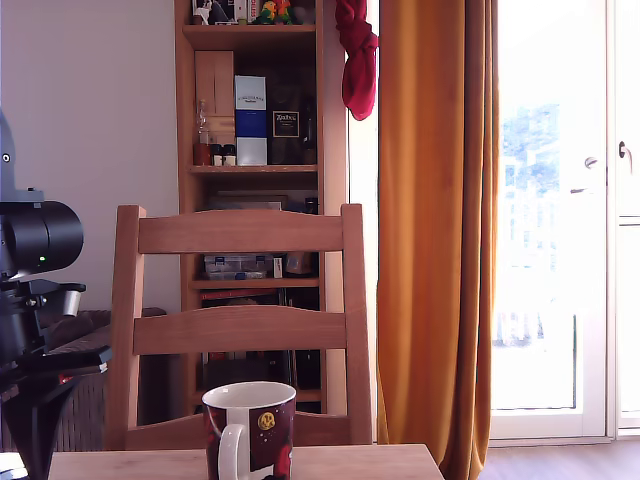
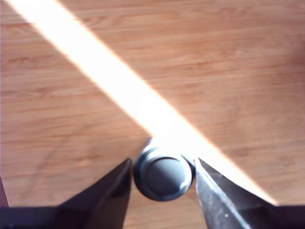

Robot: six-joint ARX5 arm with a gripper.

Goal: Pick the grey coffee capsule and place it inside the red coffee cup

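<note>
In the wrist view the grey coffee capsule (image 2: 163, 172) is a small round dark grey piece seen from above, over the wooden table (image 2: 71, 95). My gripper (image 2: 163, 164) is closing on it, with one dark finger (image 2: 107, 195) against one side and the other finger (image 2: 219, 195) against the opposite side. The red coffee cup (image 1: 249, 430) stands on the table at the bottom centre of the exterior view, with its white handle facing the camera and a small gold emblem on its side. The arm (image 1: 35, 300) is at the exterior view's left, and its gripper is partly out of that view.
A wooden chair (image 1: 240, 320) stands right behind the table and the cup. Behind it are a bookshelf (image 1: 250, 150), an orange curtain (image 1: 435, 230) and a glass door (image 1: 560, 220). A bright stripe of sunlight (image 2: 109, 81) crosses the tabletop.
</note>
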